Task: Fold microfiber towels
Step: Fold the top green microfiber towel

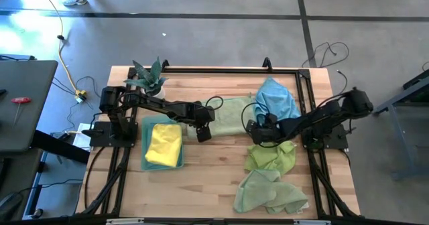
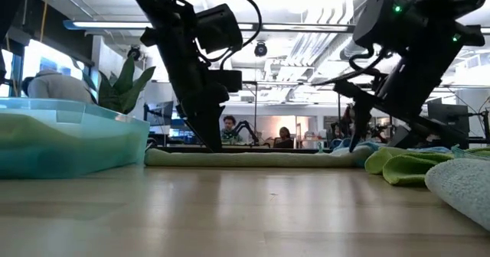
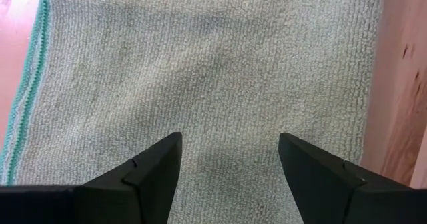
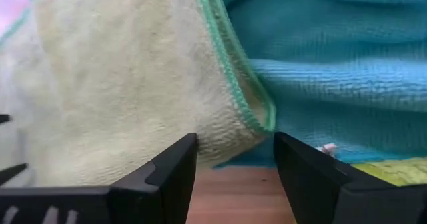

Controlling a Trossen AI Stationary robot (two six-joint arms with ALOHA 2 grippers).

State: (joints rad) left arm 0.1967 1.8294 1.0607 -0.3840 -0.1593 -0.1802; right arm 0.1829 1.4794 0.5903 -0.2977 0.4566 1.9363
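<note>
Pale green towel flat between left claw, right claw

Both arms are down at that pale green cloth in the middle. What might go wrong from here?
The right gripper is open at the pale green towel's corner, which lies against the blue towel; it might pinch both. The left gripper, open over the other end, might only bunch the towel.

Both arms reach toward each other, the left gripper and right gripper spread-fingered, pointing down.
</note>
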